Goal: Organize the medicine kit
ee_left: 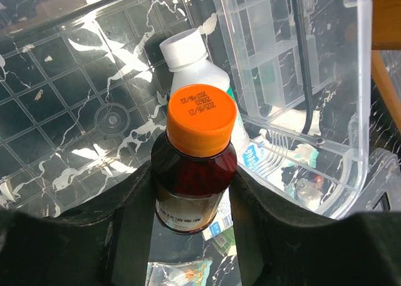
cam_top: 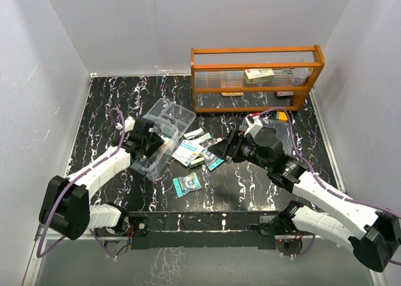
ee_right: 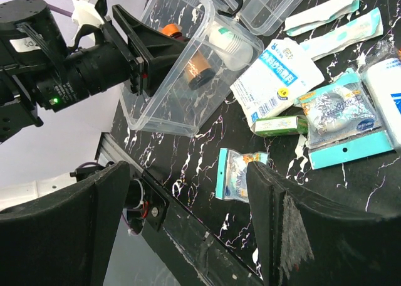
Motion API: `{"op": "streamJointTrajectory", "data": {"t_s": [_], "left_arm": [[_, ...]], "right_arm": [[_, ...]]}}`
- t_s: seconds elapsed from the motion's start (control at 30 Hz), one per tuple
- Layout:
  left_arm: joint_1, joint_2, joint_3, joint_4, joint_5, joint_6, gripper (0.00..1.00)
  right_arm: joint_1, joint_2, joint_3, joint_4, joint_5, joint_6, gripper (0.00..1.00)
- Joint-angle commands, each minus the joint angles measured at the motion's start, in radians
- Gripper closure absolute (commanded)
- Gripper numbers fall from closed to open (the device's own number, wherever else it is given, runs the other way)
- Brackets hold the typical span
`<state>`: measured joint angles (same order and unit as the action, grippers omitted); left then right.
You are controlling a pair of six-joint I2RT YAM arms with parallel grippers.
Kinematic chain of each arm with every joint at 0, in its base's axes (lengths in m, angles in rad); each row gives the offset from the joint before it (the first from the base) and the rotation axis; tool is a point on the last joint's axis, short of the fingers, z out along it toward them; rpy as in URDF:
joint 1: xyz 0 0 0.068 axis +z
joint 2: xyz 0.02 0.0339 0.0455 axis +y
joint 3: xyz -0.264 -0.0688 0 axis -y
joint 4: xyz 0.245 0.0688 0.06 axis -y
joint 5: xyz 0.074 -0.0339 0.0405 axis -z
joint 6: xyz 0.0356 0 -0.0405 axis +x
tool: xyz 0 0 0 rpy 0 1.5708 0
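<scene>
My left gripper [ee_left: 194, 195] is shut on a brown medicine bottle [ee_left: 195, 173] with an orange cap, and holds it inside the clear box of the medicine kit [ee_left: 75, 110]. A white bottle [ee_left: 188, 63] lies in the box just beyond it. In the top view the box [cam_top: 153, 164] sits left of centre, with the left gripper [cam_top: 150, 142] reaching into it. My right gripper [cam_top: 216, 149] is open and holds nothing. It hovers over the table near a small packet [ee_right: 237, 173], a green box [ee_right: 279, 124] and a white packet [ee_right: 279, 76].
A clear lid or insert tray [cam_top: 170, 113] lies behind the box. More packets [cam_top: 203, 149] are scattered at the table's middle. The orange wooden rack [cam_top: 257, 76] stands at the back right, with small boxes on its shelves. White walls close in on both sides.
</scene>
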<state>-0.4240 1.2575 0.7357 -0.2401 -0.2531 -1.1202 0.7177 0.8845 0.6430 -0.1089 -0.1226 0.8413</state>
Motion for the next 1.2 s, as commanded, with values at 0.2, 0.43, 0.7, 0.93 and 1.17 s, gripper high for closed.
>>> {"op": "streamJointTrajectory", "data": {"t_s": [0.2,0.43,0.7,0.93,1.17], "left_arm": [[-0.010,0.035,0.033,0.004,0.032,-0.018,0.64],[-0.007,0.090,0.063,-0.004,0.073,0.004,0.55],[-0.002,0.097,0.074,-0.019,0.096,0.036,0.34],[0.017,0.090,0.050,0.017,0.156,0.086,0.38],[0.020,0.106,0.060,0.037,0.223,0.125,0.60]], "right_arm": [[0.000,-0.038,-0.005,0.045,0.026,0.004,0.27],[0.000,-0.055,-0.005,0.032,0.034,0.004,0.27],[0.000,-0.071,-0.003,0.023,0.040,-0.002,0.27],[0.000,-0.074,-0.005,0.023,0.041,-0.001,0.27],[0.001,-0.067,-0.008,0.022,0.040,-0.004,0.27]]}}
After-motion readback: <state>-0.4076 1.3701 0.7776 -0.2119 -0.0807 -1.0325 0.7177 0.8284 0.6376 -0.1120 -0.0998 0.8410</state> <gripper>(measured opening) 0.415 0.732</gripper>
